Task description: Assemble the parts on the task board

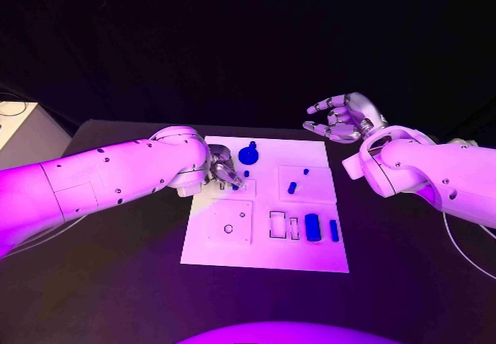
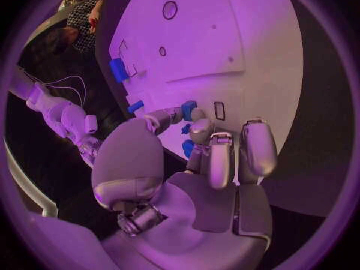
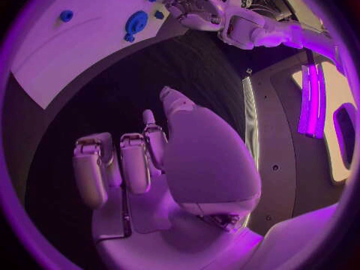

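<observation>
Fingers of the left hand [image 1: 220, 172] are above the task board [image 1: 233, 247] at its left edge, partly open over a small blue part [image 2: 188, 110] just beside the round blue knob [image 1: 248, 153]. Off the board's far right corner, the right hand [image 1: 343, 118] hangs above the table [image 1: 124, 287], fingers loosely curled and apart, holding nothing.

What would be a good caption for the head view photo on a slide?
Left hand works at small blue parts on the white board while the right hand hovers open beyond its far corner.
</observation>
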